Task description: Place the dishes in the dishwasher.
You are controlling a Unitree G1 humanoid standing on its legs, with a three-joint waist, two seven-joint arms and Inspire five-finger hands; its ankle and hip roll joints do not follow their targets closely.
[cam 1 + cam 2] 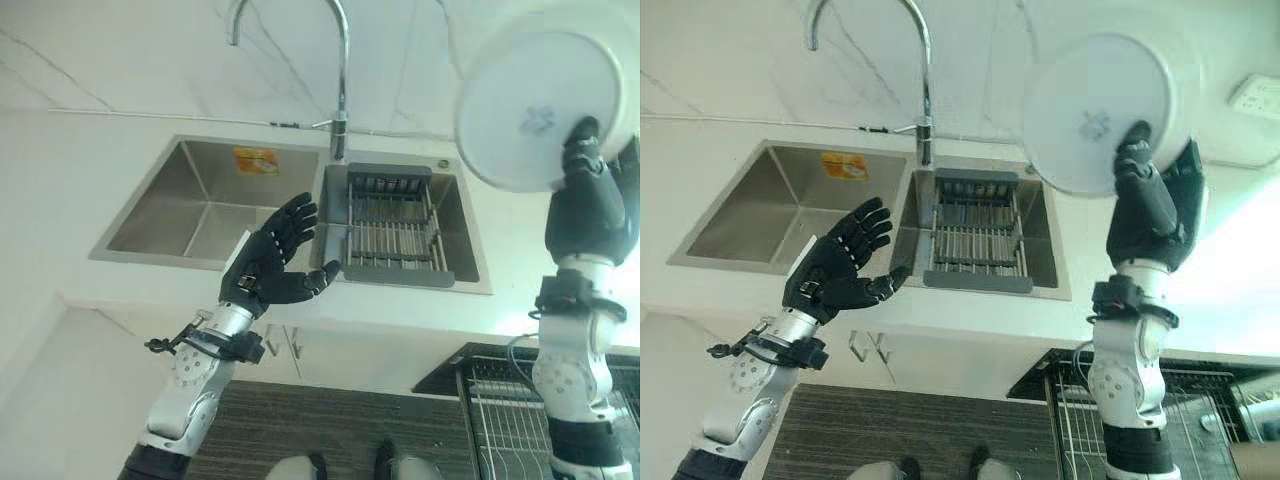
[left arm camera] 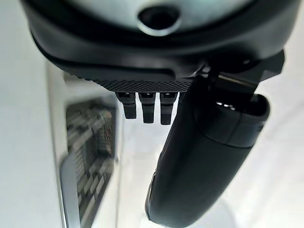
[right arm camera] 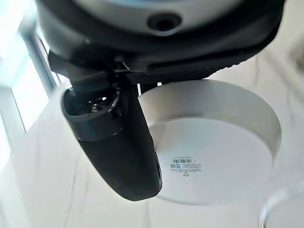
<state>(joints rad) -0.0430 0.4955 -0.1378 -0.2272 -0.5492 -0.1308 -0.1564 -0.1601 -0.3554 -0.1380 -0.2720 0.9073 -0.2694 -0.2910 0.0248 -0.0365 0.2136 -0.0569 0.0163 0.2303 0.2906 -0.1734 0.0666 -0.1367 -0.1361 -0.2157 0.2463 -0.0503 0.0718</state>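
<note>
My left hand (image 1: 268, 268) hangs open over the near rim of the steel sink (image 1: 200, 205), fingers spread and straight, holding nothing — dark, ribbed fingers against brushed metal. The sink's left basin is a bare rectangular well with an orange sticker (image 1: 255, 160) on its far wall. Between the two basins rises the curved chrome tap (image 1: 340, 60), and the right basin carries a grey drying rack (image 1: 392, 225) of thin metal bars in a dark frame. The pale counter (image 1: 60, 190) around the sink is smooth, with free room on the left. Further right, my right hand (image 1: 1148, 200) is raised high and clamps a round white plate (image 1: 1095, 110) by its lower edge, thumb across its underside; a small printed mark sits at the centre of the base. The plate is well above the counter, clear of the tap. At the near right the wire dishwasher rack (image 1: 505, 420) is cut off by the picture's edge — its far part is partly hidden by my right arm.
</note>
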